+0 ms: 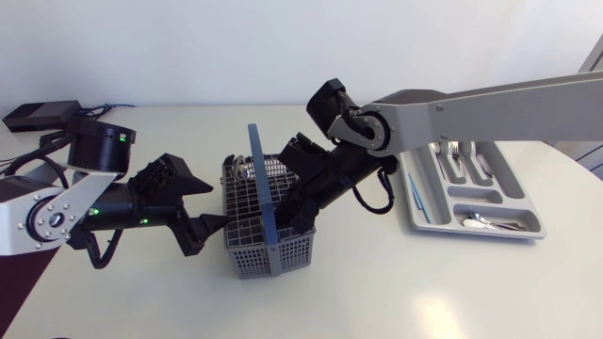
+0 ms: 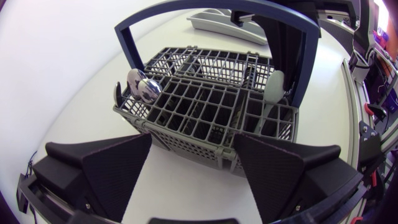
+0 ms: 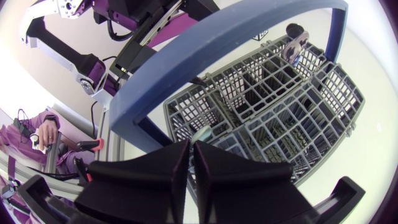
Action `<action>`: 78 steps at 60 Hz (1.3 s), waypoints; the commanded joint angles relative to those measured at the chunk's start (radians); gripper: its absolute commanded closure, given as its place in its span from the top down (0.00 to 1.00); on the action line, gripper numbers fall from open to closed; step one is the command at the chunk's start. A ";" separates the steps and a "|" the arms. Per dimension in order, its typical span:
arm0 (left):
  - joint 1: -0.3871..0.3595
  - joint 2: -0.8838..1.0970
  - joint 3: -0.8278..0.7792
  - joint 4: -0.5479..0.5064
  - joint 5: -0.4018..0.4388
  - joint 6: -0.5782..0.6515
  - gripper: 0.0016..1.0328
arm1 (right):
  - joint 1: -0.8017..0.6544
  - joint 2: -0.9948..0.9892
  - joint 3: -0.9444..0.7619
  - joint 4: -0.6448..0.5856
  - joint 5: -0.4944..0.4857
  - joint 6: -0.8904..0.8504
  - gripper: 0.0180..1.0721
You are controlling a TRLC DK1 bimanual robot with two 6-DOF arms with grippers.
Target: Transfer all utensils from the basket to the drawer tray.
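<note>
A grey wire basket [image 1: 247,247] with a tall blue handle [image 1: 261,188] stands mid-table. Shiny spoons [image 2: 143,87] lean in its far corner, also seen in the right wrist view as spoons [image 3: 293,46]. My right gripper [image 1: 287,221] reaches down into the basket beside the handle. Its fingers [image 3: 168,168] are pressed together on the pale handle of a utensil [image 3: 202,133], which also shows as a pale utensil [image 2: 275,86] standing in a compartment. My left gripper [image 1: 203,202] hangs open just left of the basket [image 2: 205,118], holding nothing. The drawer tray [image 1: 426,222] lies at the right.
The drawer tray holds forks [image 1: 452,155] in its back slots, spoons [image 1: 485,222] in the front slot and a thin blue item [image 1: 415,193] in the left slot. A black box [image 1: 38,115] sits at the table's far left corner.
</note>
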 commanded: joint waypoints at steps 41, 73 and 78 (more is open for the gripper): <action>-0.030 0.011 -0.030 -0.022 0.000 -0.002 0.91 | -0.072 -0.095 -0.063 0.053 -0.028 0.076 0.08; -0.048 0.013 -0.030 -0.023 -0.003 -0.005 0.91 | -0.184 -0.105 -0.040 0.064 -0.171 0.185 0.08; -0.048 0.014 -0.030 -0.023 -0.003 -0.006 0.91 | -0.212 -0.105 -0.037 0.075 -0.195 0.212 0.08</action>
